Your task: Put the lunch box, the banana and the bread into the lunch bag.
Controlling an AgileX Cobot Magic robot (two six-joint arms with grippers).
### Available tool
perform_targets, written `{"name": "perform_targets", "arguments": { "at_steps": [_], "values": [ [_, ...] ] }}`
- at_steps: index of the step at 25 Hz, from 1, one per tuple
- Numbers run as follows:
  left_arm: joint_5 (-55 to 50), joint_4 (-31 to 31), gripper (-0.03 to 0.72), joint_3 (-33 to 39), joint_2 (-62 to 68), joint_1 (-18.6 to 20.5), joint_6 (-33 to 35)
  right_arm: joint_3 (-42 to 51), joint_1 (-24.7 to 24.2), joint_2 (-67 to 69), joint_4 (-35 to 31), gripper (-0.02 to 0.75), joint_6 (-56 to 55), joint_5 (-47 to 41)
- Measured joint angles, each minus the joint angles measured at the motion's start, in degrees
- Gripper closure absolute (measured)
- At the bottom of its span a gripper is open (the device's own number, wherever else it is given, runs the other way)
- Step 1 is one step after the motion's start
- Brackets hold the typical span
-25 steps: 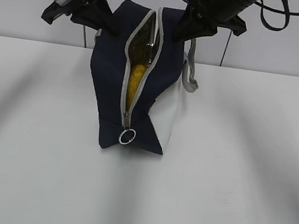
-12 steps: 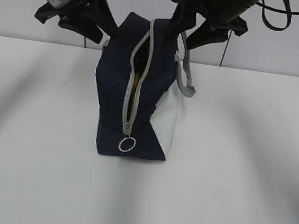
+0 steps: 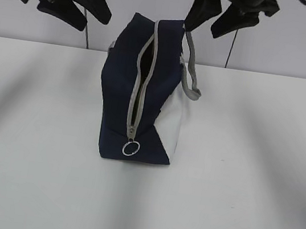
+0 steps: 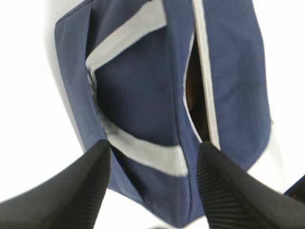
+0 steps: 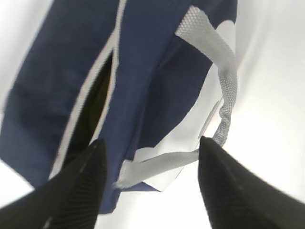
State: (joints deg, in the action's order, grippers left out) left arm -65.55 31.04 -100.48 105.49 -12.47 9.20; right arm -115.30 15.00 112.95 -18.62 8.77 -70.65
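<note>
The navy lunch bag (image 3: pixel 121 92) with a white side panel stands on the white table, its grey zipper partly open and the ring pull (image 3: pixel 130 148) at the near end. The slit is narrow and dark; the lunch box, banana and bread are hidden from view. My left gripper (image 3: pixel 82 12) is open, raised above and left of the bag's far end. My right gripper (image 3: pixel 215 26) is open, raised above the bag's right handle (image 3: pixel 190 74). The left wrist view shows the bag (image 4: pixel 138 95) below open fingers (image 4: pixel 224 191). The right wrist view shows the bag (image 5: pixel 157 67) and handle (image 5: pixel 224 90) below open fingers (image 5: pixel 228 186).
The white table (image 3: pixel 247 180) spreads around the bag on all sides. A pale wall stands behind it, with thin dark cables hanging at the back (image 3: pixel 230 51).
Both grippers have let go of the bag's top and risen up and apart. The bag's opening has closed to a narrow slit, hiding the yellow item seen inside earlier.
</note>
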Motion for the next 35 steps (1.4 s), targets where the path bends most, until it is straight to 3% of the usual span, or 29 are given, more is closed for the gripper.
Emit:
{"name": "perform_targets", "arguments": {
  "at_steps": [5,10,16,26,35],
  "values": [
    [-4.83,-1.88,0.274,0.00,-3.80,0.00,0.00,-0.14,3.14,-4.72,7.45,0.288,-2.62,-0.65],
    [-5.44,-2.79,0.274,0.00,-8.48,0.00,-0.49,2.80,12.11,-9.27,16.69,0.288,-5.25,-0.92],
    [-5.56,-3.53,0.274,5.65,-16.51,0.00,-0.95,14.45,15.86,-19.01,18.62,0.288,-5.71,5.14],
    [-1.95,-3.60,0.274,23.76,-29.66,0.00,-1.09,53.88,15.94,-39.93,18.23,0.288,-4.16,38.64],
    [6.34,-5.22,0.274,29.63,-32.59,0.00,-0.63,81.48,15.94,-44.32,17.32,0.288,-3.89,76.10]
  ]
}}
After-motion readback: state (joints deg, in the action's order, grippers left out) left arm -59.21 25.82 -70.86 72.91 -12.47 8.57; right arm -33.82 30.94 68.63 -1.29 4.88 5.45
